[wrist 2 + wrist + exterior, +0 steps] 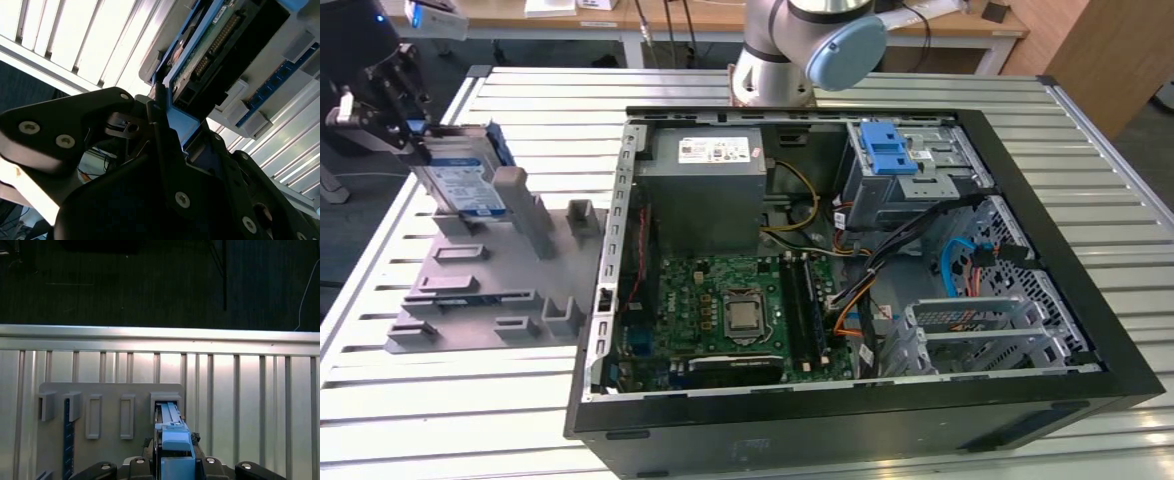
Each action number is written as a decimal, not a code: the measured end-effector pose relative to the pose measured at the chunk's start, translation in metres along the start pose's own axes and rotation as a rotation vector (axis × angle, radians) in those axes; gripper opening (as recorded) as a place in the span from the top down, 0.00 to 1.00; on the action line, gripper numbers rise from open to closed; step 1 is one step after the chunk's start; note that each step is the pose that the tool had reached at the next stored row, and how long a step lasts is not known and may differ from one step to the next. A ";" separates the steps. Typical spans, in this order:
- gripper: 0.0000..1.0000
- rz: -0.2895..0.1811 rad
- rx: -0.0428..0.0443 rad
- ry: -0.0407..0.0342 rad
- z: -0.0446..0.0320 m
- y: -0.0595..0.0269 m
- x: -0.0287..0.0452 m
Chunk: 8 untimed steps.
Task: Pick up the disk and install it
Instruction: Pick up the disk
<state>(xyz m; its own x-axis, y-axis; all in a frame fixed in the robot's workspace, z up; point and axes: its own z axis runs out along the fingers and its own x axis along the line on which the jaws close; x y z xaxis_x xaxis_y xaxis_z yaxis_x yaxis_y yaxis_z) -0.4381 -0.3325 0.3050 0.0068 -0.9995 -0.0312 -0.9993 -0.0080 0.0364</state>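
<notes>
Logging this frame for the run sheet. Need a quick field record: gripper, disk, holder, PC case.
gripper: around one blue-railed edge of the disk
disk: upright in a slot of the grey holder
grey holder: on the slatted table, beside the open computer case
computer case: lying open
drive cage: inside the case, blue latch on top
install: not yet done

A black computer case (854,420) lies open on a silver, ribbed table (454,420). Inside the case are a green motherboard (720,310), a grey power supply (707,205) with a white sticker, and a blue latch (887,150) on a grey cage (927,185). Beside the case are a black gripper (173,442), a grey rack (494,290) and the silver-grey disk (464,175), which has blue rails and a white-and-blue label.
</notes>
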 end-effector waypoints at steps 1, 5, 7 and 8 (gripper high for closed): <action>0.63 0.000 0.0001 0.0000 -0.0012 0.0001 0.0000; 0.63 0.000 0.0000 0.0000 -0.0067 0.0002 -0.0002; 0.63 0.000 0.0001 0.0000 -0.0094 0.0003 -0.0003; 0.63 0.000 0.0000 0.0000 -0.0109 0.0004 -0.0003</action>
<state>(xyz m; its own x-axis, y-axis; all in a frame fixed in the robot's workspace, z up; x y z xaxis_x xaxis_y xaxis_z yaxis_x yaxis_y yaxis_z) -0.4381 -0.3325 0.3159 0.0069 -0.9995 -0.0312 -0.9993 -0.0080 0.0364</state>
